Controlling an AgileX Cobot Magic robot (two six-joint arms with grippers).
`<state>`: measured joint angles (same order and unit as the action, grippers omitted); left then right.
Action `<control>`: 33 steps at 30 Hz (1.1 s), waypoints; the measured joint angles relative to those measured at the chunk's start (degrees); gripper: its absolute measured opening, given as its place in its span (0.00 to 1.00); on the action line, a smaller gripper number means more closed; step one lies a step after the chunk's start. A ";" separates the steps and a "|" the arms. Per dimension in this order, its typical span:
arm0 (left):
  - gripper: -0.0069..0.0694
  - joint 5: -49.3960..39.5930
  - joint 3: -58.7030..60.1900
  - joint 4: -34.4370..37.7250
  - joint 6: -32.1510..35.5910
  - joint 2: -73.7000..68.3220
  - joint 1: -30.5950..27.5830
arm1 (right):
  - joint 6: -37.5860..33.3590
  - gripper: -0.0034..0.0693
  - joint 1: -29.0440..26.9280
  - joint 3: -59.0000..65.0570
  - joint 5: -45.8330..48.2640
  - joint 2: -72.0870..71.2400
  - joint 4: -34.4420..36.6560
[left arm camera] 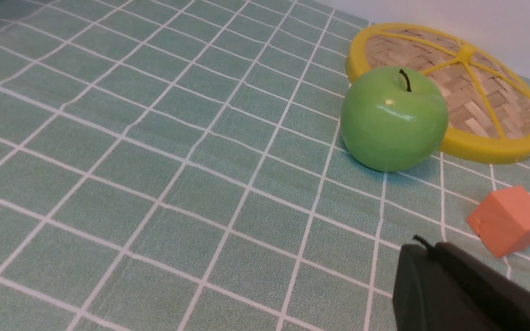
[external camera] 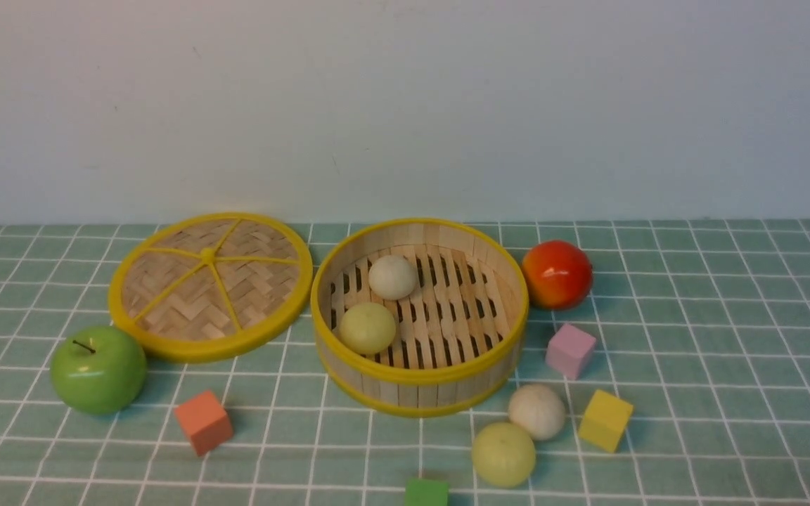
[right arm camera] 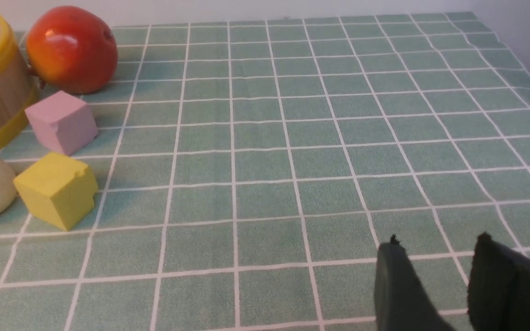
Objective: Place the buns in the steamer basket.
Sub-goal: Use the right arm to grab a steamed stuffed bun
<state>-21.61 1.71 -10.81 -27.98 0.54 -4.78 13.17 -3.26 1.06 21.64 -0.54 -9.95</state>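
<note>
Two buns (external camera: 392,277) (external camera: 368,327) in basket (external camera: 419,393) (two others (external camera: 536,411) (external camera: 503,454) outside); maybe four cubes (external camera: 203,422) (external camera: 570,351) (external camera: 605,420) (external camera: 426,493).

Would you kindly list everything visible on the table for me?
steamer basket: one, pale wood with yellow rims, centre.
buns: four; off-white and yellow-green inside the basket, off-white and yellow-green on the cloth at its front right.
woven lid: one, yellow-rimmed, left of basket.
green apple: one, front left.
red-orange fruit: one, right of basket.
cubes: four; orange, pink, yellow, green, around the basket's front.
tablecloth: one, green checked.
left gripper: one, black, shut, empty.
right gripper: one, black, open, empty.
</note>
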 joint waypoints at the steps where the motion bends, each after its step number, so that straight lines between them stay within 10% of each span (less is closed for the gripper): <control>1: 0.11 0.00 0.00 0.00 0.00 0.00 0.00 | 0.00 0.38 0.00 0.00 0.00 0.00 0.00; 11: 0.12 0.00 0.05 0.00 0.00 0.00 0.00 | 0.00 0.38 0.00 0.30 -2.92 0.00 0.05; 24: 0.14 0.00 0.05 0.00 0.00 0.00 0.00 | 0.00 0.38 0.00 0.41 -32.81 0.00 2.24; 33: 0.15 0.00 0.05 0.00 0.00 0.00 0.00 | 9.39 0.38 0.00 -8.11 -28.59 1.75 4.87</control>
<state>-21.61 1.76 -10.81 -27.98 0.54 -4.78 22.56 -3.26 -7.05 -6.94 1.20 -5.08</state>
